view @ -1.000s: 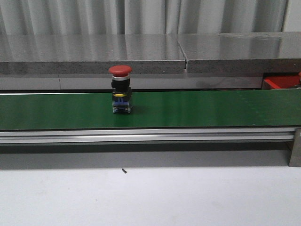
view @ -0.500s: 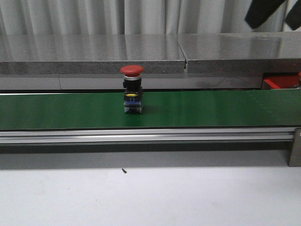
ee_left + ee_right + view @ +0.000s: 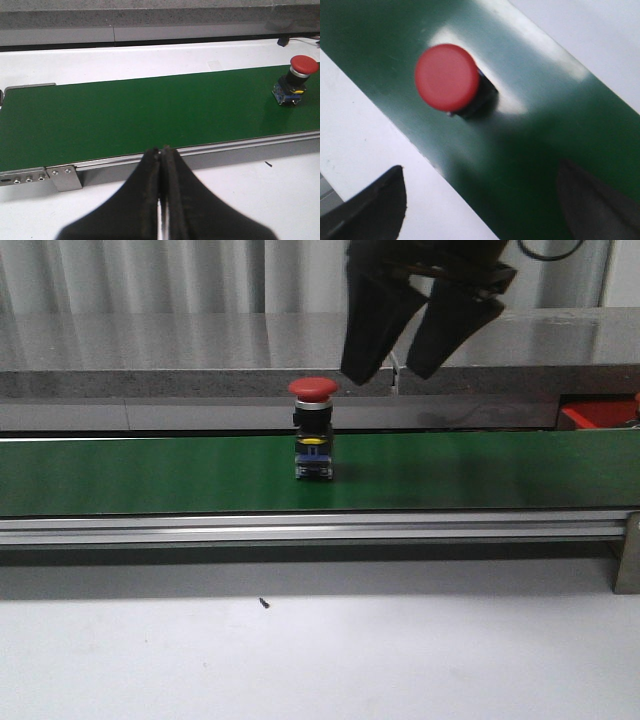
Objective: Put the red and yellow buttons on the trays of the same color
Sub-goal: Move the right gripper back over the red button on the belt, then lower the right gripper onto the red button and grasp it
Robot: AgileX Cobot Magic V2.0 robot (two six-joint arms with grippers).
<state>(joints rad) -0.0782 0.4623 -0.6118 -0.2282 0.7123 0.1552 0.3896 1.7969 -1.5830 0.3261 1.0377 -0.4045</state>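
A red button (image 3: 313,427) with a mushroom cap on a black, yellow and blue body stands upright on the green belt (image 3: 150,475). It also shows in the left wrist view (image 3: 297,80) and from above in the right wrist view (image 3: 448,77). My right gripper (image 3: 390,375) hangs open above and just right of the button, empty, its fingers wide apart (image 3: 480,195). My left gripper (image 3: 162,150) is shut and empty, in front of the belt's near rail. A bit of the red tray (image 3: 597,416) shows at the far right behind the belt. No yellow tray or yellow button is in view.
A grey stone ledge (image 3: 200,360) runs behind the belt. The belt's aluminium rail (image 3: 300,530) and an end bracket (image 3: 628,555) stand along its front. A white tabletop (image 3: 320,660) with a small dark speck (image 3: 264,603) lies in front.
The red button has travelled to the right along the belt. My right gripper has come down from the upper right to just above the button, open.
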